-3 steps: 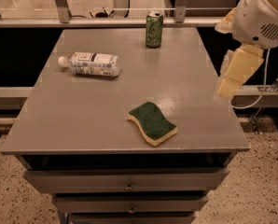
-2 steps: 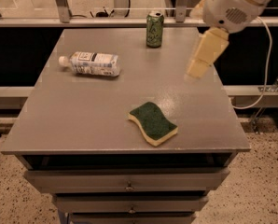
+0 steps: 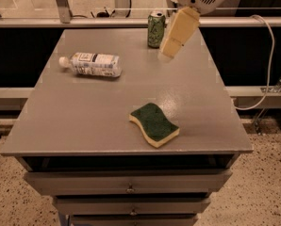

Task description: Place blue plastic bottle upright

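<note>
Nearest, the sponge [image 3: 154, 125] lies untouched. Beyond it, far left, the blue plastic bottle [image 3: 93, 64] lies on its side. Farther, the gripper [image 3: 167, 53] has swung in from the right beside the green can [image 3: 155, 29]. I cannot tell how wide it is. It is approaching, not grasping.

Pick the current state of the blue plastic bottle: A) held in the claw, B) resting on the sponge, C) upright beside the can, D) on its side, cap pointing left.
D: the blue plastic bottle lies on its side on the table, white cap leftward, while the claw hangs just right of the green can, well apart from the bottle.
</note>
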You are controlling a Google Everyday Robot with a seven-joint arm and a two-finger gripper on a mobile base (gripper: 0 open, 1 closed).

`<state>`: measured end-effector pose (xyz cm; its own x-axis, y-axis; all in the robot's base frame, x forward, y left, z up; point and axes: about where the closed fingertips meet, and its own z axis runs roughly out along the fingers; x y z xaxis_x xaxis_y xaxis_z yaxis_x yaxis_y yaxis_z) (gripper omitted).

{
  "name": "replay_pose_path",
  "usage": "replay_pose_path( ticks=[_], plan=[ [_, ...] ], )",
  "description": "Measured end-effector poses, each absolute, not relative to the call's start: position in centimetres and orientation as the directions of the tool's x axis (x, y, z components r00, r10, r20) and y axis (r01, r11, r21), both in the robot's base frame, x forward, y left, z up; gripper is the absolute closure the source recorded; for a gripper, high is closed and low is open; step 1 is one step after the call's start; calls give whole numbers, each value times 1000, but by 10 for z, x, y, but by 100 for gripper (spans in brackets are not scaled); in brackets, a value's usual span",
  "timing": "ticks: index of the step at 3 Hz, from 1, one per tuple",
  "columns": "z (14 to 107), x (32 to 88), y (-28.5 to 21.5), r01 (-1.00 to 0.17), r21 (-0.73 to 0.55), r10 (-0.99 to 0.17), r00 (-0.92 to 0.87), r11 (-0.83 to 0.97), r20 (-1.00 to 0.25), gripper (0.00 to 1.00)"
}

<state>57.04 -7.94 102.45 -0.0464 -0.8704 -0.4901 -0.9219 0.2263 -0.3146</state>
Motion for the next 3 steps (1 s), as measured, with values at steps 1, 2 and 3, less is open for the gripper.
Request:
replay_pose_path(
  ticks=[1,2,3],
  plan=[
    [1007,605,-37,-921,-307,-849,-45,240,-527,0],
    [985,640,15,-928,-282,-823,-42,243,-567,0],
    [961,668,79,-945,-248,-802,-25,214,-597,0]
  ],
)
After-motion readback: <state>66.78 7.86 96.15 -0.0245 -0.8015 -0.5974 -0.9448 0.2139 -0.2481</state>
